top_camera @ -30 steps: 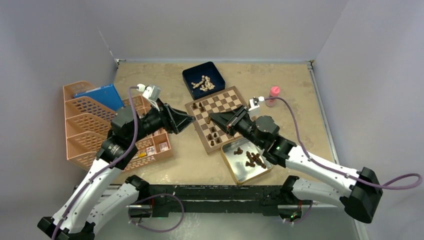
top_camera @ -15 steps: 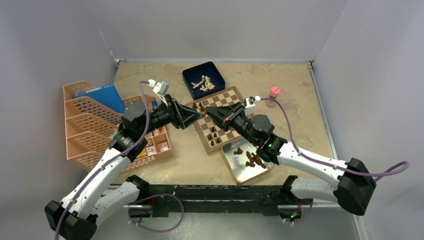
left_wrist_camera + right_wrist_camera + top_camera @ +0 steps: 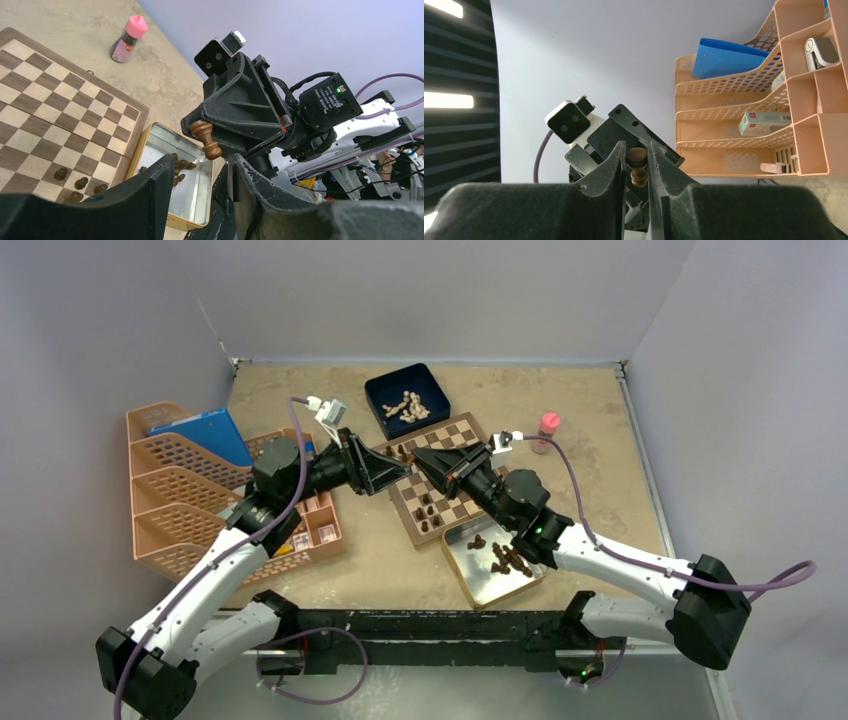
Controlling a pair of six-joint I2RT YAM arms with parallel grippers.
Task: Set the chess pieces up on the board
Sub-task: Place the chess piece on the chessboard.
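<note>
My right gripper [image 3: 420, 456] hangs over the left part of the board [image 3: 455, 440] and is shut on one dark brown chess piece [image 3: 637, 165], held sideways. In the left wrist view that piece [image 3: 206, 139] sticks out of the right gripper's fingers, its round end just at the tips of my left gripper [image 3: 202, 167]. The left gripper [image 3: 403, 470] faces the right one tip to tip, and its jaws stand apart with nothing clamped. Several dark pieces [image 3: 427, 512] stand on the board's near-left squares. More lie in the silver tin [image 3: 470, 570].
A dark blue box [image 3: 407, 400] with cream chessmen sits behind the board. A pink-capped bottle [image 3: 548, 425] stands at the board's right corner. Orange desk organizers [image 3: 180, 490] with a blue folder fill the left side. The tin touches the board's near edge.
The left gripper has swung right, up to the right gripper's tip, and its jaws have narrowed. The right gripper moved slightly farther back over the board with the piece, then held still.
</note>
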